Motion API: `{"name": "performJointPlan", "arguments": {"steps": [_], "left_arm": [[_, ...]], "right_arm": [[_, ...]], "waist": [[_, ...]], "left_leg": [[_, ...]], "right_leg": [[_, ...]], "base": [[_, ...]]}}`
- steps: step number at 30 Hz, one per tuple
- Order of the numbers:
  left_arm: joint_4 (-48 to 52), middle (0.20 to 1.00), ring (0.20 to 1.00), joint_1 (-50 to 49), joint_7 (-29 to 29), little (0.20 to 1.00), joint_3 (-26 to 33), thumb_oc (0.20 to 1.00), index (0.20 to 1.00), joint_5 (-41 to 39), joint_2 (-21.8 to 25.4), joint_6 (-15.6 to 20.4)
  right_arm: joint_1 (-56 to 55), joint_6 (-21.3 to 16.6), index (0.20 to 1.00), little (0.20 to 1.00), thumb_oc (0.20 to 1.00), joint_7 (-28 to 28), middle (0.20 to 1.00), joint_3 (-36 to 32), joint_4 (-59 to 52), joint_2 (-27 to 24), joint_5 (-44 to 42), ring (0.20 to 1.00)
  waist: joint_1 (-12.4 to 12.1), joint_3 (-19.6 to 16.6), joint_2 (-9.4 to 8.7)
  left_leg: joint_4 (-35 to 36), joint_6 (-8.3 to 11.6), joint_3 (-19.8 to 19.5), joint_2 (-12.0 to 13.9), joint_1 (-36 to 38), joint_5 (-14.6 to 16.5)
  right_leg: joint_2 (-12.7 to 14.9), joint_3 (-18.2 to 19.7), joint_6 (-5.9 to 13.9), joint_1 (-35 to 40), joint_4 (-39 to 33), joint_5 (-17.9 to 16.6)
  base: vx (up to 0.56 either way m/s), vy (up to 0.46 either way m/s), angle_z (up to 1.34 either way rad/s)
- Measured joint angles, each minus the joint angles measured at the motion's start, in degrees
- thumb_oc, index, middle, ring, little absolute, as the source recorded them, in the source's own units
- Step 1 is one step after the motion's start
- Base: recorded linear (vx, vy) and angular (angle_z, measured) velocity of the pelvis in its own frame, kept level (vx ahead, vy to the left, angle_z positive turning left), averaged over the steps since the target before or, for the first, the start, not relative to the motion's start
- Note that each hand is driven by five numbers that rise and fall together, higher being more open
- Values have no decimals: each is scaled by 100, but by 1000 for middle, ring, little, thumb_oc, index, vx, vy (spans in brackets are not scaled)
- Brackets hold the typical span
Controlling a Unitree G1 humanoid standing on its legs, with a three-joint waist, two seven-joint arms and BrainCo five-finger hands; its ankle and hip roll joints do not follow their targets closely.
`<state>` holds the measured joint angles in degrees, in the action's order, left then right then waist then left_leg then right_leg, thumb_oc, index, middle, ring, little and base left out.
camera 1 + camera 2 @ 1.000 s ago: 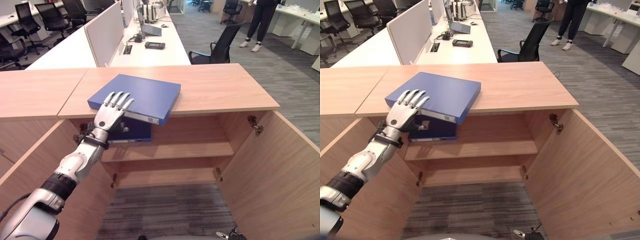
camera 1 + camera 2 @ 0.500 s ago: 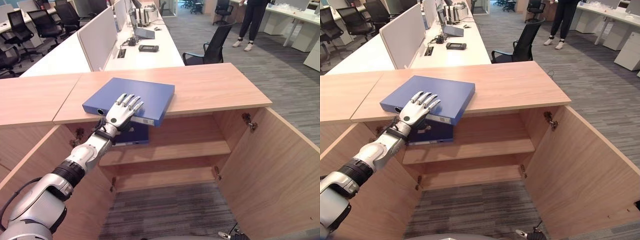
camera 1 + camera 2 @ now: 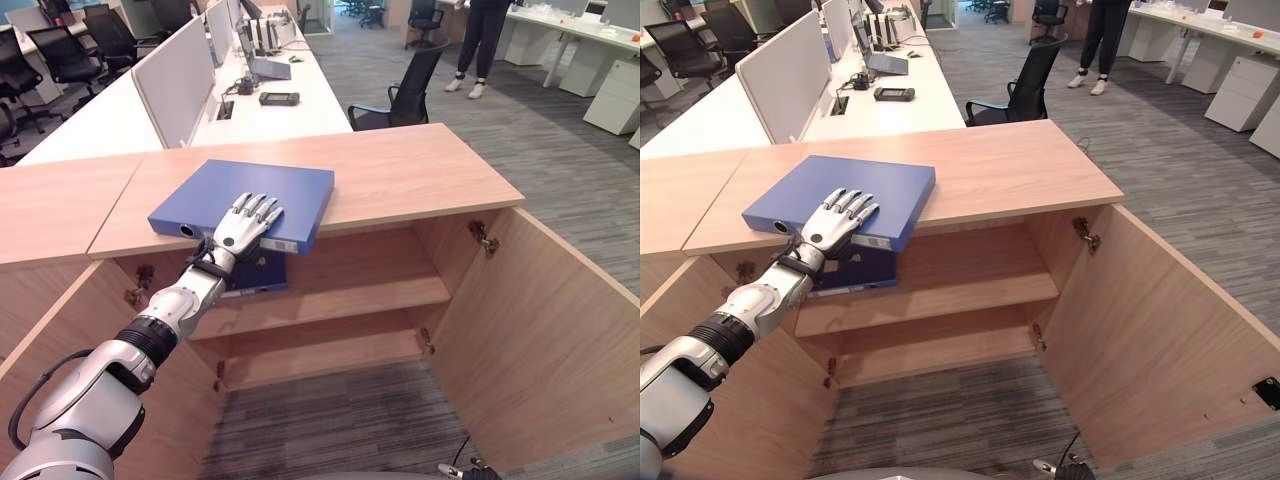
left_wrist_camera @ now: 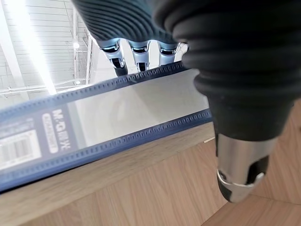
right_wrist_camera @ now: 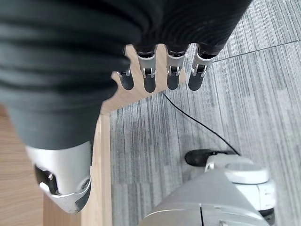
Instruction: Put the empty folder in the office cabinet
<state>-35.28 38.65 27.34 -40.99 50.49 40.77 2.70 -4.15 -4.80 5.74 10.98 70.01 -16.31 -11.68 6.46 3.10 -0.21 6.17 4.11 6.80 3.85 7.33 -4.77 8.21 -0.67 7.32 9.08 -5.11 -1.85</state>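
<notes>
My left hand (image 3: 243, 222) now lies further over blue folder (image 3: 250, 198), fingers straight and flat on cover, thumb under near edge; folder remains on bench (image 3: 420, 170) top, overhanging open cabinet (image 3: 330, 300). Grip forming, I judge. Right hand (image 5: 160, 70) relaxed, idle at 5 o'clock.

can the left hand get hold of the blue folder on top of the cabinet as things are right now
Probably yes. The left hand already lies on the blue folder, fingers over its top and thumb under the edge that overhangs the cabinet top. Nothing stands between them.
</notes>
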Motion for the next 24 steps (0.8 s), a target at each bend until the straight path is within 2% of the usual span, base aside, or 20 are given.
{"name": "performJointPlan", "arguments": {"steps": [5, 6, 8, 24], "left_arm": [[-72, 1000, 1000, 0, 2, 1000, 0, 1000, 1000, -6, -16, -22], [-81, 564, 564, 0, 2, 564, 0, 564, 564, -8, -17, -23], [-94, 200, 200, 0, 2, 200, 0, 200, 200, -14, -17, -25], [-67, 200, 200, 215, 195, 200, 46, 200, 200, -62, -57, -83]], "right_arm": [[-4, -1, 1000, 1000, 1000, 1, 1000, -1, 4, -3, -2, 1000], [-7, -1, 1000, 1000, 1000, 1, 1000, -1, 3, -4, -2, 1000], [-8, -1, 1000, 1000, 1000, 1, 1000, -1, 3, -4, -3, 1000], [-5, -1, 1000, 1000, 1000, 58, 1000, -9, 0, -6, -24, 1000]], "waist": [[28, 0, 0], [32, 0, 0], [44, 0, 0], [70, -52, 24]], "left_leg": [[0, 17, 27, 4, 0, 24], [0, 16, 31, 4, 1, 25], [0, 16, 36, 5, 1, 24], [0, 17, 55, 20, 15, 24]], "right_leg": [[-2, 21, 11, -10, -16, -6], [-2, 25, 12, -11, -21, -6], [-2, 28, 12, -13, -21, -8], [-17, 48, 12, -5, -5, -23]], "base": [[0, 0, 0], [0, 0, 0], [0, 0, 0], [0, 0, 0]]}}
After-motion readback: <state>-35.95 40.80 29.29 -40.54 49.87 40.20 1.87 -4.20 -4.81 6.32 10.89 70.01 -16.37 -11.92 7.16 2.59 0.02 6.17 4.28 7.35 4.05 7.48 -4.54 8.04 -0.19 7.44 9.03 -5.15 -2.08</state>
